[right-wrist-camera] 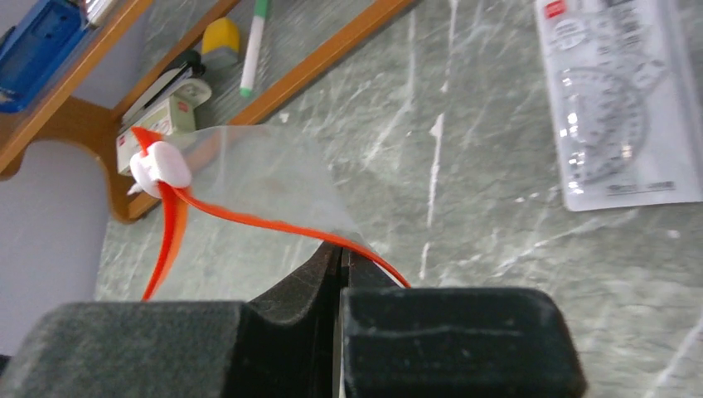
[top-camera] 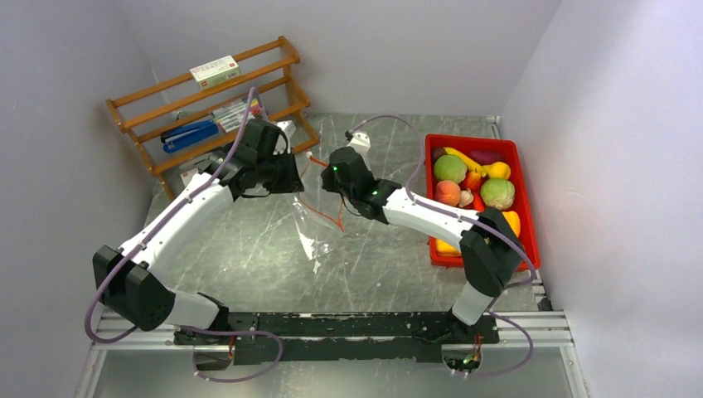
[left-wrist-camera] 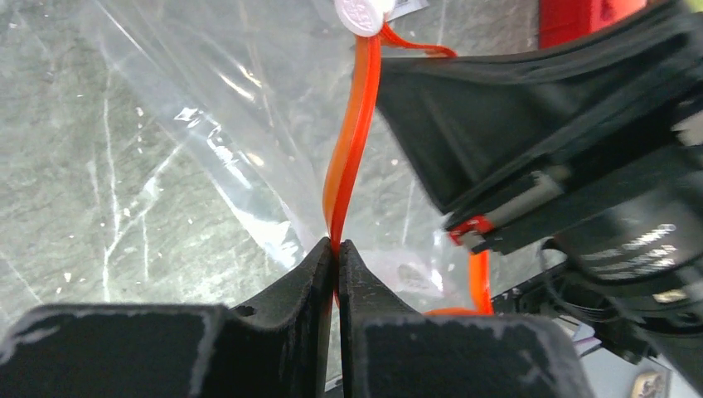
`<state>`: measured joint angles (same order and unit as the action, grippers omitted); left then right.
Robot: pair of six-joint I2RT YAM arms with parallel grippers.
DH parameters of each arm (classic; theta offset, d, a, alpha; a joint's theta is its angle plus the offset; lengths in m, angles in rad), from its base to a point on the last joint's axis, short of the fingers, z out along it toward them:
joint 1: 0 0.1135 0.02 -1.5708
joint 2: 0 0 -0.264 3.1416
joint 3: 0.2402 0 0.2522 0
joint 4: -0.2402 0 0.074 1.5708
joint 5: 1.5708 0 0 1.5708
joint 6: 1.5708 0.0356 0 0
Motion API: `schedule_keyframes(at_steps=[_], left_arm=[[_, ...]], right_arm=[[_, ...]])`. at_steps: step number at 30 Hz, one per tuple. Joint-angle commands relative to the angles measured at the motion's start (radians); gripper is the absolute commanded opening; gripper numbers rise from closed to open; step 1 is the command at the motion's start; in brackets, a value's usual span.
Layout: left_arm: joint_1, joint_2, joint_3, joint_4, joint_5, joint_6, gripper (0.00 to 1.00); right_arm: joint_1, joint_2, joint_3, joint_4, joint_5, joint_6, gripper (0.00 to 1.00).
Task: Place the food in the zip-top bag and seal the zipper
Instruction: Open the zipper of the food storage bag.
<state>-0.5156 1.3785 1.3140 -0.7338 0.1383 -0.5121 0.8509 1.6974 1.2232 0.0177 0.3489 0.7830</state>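
Kai: Mounting rail [top-camera: 348, 325] sits at the table's [top-camera: 249, 265] near edge, with both arms reaching toward mid-table. Gripper status?

Mo: Left gripper [left-wrist-camera: 336, 253] is fully closed, pinching one zipper [left-wrist-camera: 352, 141] strip. Right gripper [right-wrist-camera: 341, 253] is likewise shut but pinches no strip, its fingertips pushed into the bag's mouth.

Kai: Bag?

Mo: Zip-top bag [top-camera: 313, 228] is held by the left gripper around mid-table, film draping toward the near edge. Can't tell whether its bottom touches the table. White slider [right-wrist-camera: 160, 166] is at one end and the strips diverge from it, so the mouth reads as open.

Kai: Food?

Mo: All the food [top-camera: 450, 169] I can see sits in the red bin [top-camera: 472, 139] along the right edge: green balls, a peach ball, a banana, other yellow pieces. Nothing visible inside the bag.

Kai: Progress?

Mo: Early, by my read. Bag gripped and opened, zero items loaded, sealing not started. Both grippers are busy, so the right one must back out to pick.

Kai: Any text?

Mo: Protractor packet [right-wrist-camera: 618, 108] on the table has a red tag and print, too small to read. Wooden rack [right-wrist-camera: 332, 56] is at the far left corner, and the white box [top-camera: 215, 70] on top has green print, unreadable. No brand legible.
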Motion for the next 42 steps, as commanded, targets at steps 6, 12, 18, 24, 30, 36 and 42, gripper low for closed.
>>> schedule_keyframes(at_steps=[6,12,18,24,30,36,42], left_arm=[[-0.005,-0.005,-0.011,0.050,-0.008,0.059,0.07],[-0.006,0.018,-0.018,0.071,-0.004,0.101,0.07],[-0.005,0.049,0.044,0.059,-0.066,0.182,0.07],[-0.006,0.063,0.090,0.048,-0.096,0.206,0.07],[-0.006,0.076,0.118,0.044,-0.123,0.198,0.07],[-0.006,0.039,0.062,0.139,-0.151,0.214,0.07],[-0.006,0.020,0.025,0.177,-0.173,0.241,0.07]], right_arm=[[-0.031,-0.061,-0.048,-0.082,0.162,-0.075,0.00],[-0.032,-0.121,-0.048,-0.023,-0.076,-0.154,0.00],[-0.033,-0.243,-0.064,-0.044,-0.205,-0.202,0.25],[-0.033,-0.260,0.008,-0.219,-0.161,-0.180,0.42],[-0.032,-0.243,0.010,-0.253,-0.102,-0.025,0.54],[-0.030,-0.187,0.015,-0.125,-0.216,0.096,0.54],[-0.024,-0.068,0.096,-0.137,-0.206,0.128,0.55]])
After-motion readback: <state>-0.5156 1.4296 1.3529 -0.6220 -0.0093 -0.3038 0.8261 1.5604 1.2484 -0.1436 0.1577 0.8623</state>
